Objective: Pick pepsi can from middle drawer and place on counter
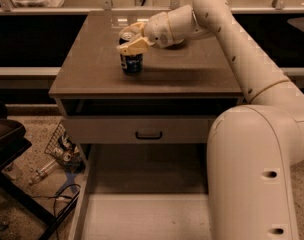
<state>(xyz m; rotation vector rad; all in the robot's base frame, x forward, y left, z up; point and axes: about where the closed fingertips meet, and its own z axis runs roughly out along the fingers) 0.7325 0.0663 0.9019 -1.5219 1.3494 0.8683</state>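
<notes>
The pepsi can (131, 63), dark blue with a silver top, stands upright on the counter (192, 69), left of its middle. My gripper (130, 38) reaches in from the right and sits over the can's top, one pale finger in front of the can and one behind it, opening around its upper part. The middle drawer (142, 216) is pulled out low in the foreground, its pale flat bottom bare.
A shut drawer front with a black handle (148, 134) sits under the counter's edge. My arm's large pale body (252, 174) fills the right foreground. A wire basket and clutter (64, 149) lie on the floor at the left, beside a dark stand (7, 139).
</notes>
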